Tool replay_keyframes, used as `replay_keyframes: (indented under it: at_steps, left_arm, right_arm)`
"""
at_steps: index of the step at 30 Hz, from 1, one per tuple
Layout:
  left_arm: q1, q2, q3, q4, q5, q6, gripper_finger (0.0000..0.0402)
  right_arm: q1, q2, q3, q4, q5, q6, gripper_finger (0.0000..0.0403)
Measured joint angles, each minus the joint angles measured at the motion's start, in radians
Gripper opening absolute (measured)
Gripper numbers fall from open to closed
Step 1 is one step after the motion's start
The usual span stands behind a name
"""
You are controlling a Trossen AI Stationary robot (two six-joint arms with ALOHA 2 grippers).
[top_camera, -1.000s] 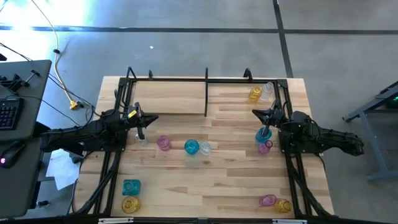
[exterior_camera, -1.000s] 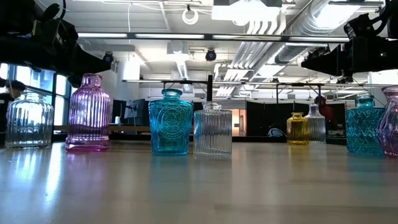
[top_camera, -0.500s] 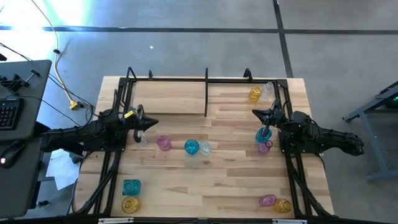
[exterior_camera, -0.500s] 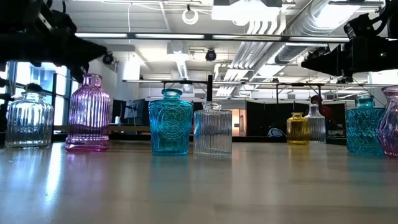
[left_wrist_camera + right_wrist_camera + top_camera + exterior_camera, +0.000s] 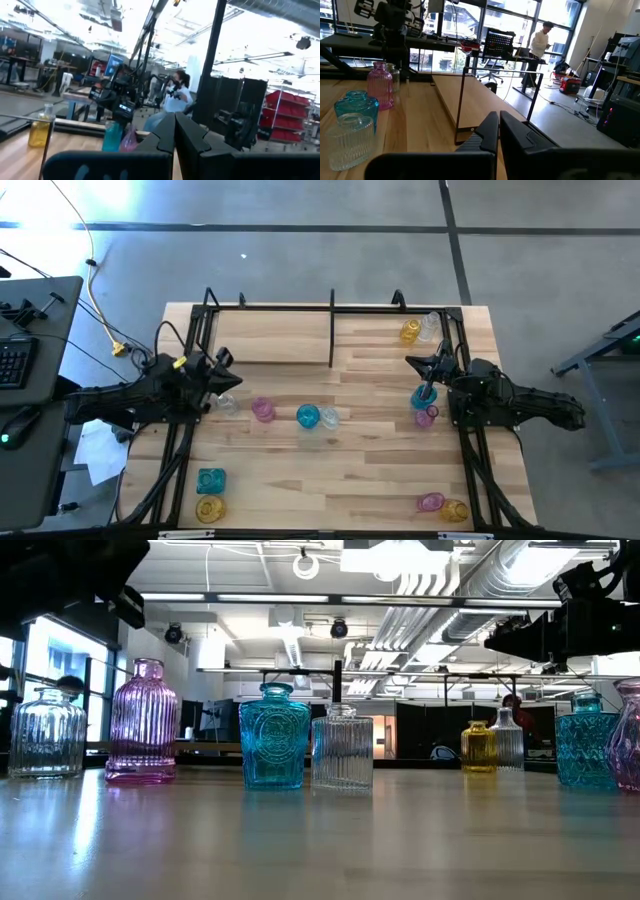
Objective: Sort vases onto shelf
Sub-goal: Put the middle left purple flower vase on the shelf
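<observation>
Pale wood table (image 5: 360, 470). Black rod shelf (image 5: 332, 330) at far edge, yellow and clear vases (image 5: 419, 330) on the table by its right end. Remaining vases (image 5: 308, 416) scattered mid-table and at both near corners.

The pale wood worktop (image 5: 360, 470) lies bare across its near middle — room to pass. A row of ribbed glass vases (image 5: 262, 410) bars the centre; the black rod shelf (image 5: 331, 330) fences the far edge, its left bay open, two vases on the table by its right corner.
</observation>
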State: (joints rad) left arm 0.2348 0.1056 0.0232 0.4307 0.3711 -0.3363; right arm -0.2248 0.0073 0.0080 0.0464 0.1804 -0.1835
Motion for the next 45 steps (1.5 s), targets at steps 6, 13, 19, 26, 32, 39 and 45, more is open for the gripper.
replay_keyframes:
  at_steps: [6, 13, 19, 26, 32, 39, 45]
  left_arm:
    - [-0.011, 0.076, 0.053, -0.067, -0.014, 0.091, 0.0000]
    - [-0.024, 0.307, 0.167, -0.167, -0.117, 0.187, 0.0012]
    - [-0.026, 0.483, 0.273, -0.314, -0.112, 0.289, 0.0048]
    - [-0.026, 0.579, 0.399, -0.467, -0.112, 0.291, 0.0093]
    - [-0.027, 0.586, 0.478, -0.541, -0.115, 0.295, 0.0124]
    - [-0.027, 0.586, 0.599, -0.682, -0.113, 0.296, 0.0115]
    - [-0.027, 0.596, 0.714, -0.857, -0.113, 0.271, 0.0082]
  right_arm:
    - [0.000, 0.000, 0.000, 0.000, 0.000, 0.000, 0.0000]
    - [0.000, 0.000, 0.000, 0.000, 0.000, 0.000, 0.0000]
    - [0.000, 0.000, 0.000, 0.000, 0.000, 0.000, 0.0000]
    - [0.000, 0.000, 0.000, 0.000, 0.000, 0.000, 0.0000]
    - [0.000, 0.000, 0.000, 0.000, 0.000, 0.000, 0.0000]
    - [0.000, 0.000, 0.000, 0.000, 0.000, 0.000, 0.0000]
    - [0.000, 0.000, 0.000, 0.000, 0.000, 0.000, 0.0000]
